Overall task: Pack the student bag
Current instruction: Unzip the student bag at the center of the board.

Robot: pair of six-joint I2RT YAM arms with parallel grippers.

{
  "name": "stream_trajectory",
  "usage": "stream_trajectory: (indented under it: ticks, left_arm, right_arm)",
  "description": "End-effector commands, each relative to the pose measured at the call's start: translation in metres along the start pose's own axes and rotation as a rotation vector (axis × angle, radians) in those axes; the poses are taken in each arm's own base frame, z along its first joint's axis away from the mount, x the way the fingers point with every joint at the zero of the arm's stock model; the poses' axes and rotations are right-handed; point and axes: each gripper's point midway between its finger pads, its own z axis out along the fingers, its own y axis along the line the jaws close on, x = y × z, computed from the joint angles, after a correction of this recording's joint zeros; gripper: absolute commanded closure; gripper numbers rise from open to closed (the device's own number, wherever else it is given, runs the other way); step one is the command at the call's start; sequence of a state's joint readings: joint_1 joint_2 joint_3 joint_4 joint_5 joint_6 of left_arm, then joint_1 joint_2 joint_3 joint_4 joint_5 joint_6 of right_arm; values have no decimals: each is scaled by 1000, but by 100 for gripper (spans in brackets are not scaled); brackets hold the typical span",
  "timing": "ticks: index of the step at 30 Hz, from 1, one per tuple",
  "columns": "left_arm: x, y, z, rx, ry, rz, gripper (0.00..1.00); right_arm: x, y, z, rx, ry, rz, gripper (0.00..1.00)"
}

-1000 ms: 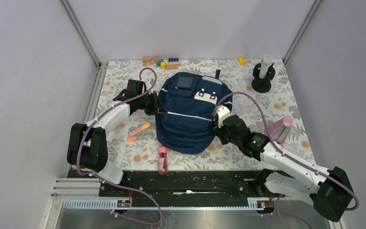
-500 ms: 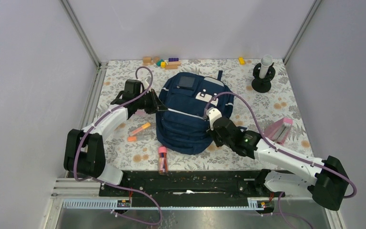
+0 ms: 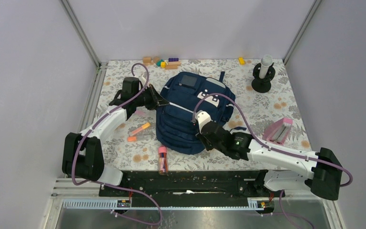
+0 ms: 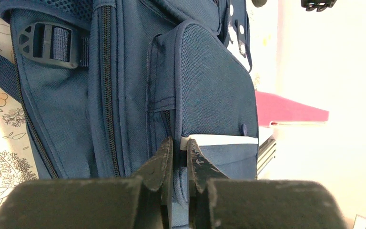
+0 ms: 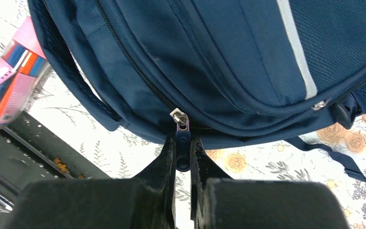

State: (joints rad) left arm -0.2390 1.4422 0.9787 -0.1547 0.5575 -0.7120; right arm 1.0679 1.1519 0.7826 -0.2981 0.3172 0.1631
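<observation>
The student bag (image 3: pixel 190 107), a navy-blue backpack with a light stripe, lies in the middle of the floral table. My left gripper (image 3: pixel 164 101) is at the bag's left side. In the left wrist view it (image 4: pixel 180 145) is shut on a fold of the bag's fabric (image 4: pixel 209 86) beside the mesh side pocket. My right gripper (image 3: pixel 201 133) is at the bag's near edge. The right wrist view shows it (image 5: pixel 183 140) shut on a dark blue zipper pull (image 5: pixel 182 152) hanging from a silver slider under the bag (image 5: pixel 219 57).
A pink-capped tube of pens (image 3: pixel 162 160) lies near the front rail. Two orange markers (image 3: pixel 139 129) sit left of the bag, and a pink case (image 3: pixel 279 131) sits to its right. Coloured blocks (image 3: pixel 162 61), a yellow block (image 3: pixel 241 60) and a black stand (image 3: pixel 263 74) line the back.
My right gripper has travelled left along the bag's near edge with the zipper pull in it. The left gripper has shifted slightly toward the back, still shut on the bag's side.
</observation>
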Motion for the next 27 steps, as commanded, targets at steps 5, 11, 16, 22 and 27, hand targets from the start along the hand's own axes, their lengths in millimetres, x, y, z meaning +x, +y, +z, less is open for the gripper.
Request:
stream_trajectory:
  ticks: [5,11,16,22,27]
  left_arm:
    - [-29,-59,-19,180,-133,109,100]
    - [-30,-58,-20,173,-147,115,100]
    - [-26,-57,-17,173,-139,115,100]
    - [-22,-55,-14,177,-124,111,100]
    - [-20,-56,-14,184,-119,113,100]
  right_arm:
    - [-76,42,-1,-92,-204,141,100]
    - [-88,51,16,-86,-225,172,100]
    - [-107,58,25,-82,-249,147,100]
    - [-125,66,36,-74,-261,107,100]
    - [-141,72,48,-65,-268,47,100]
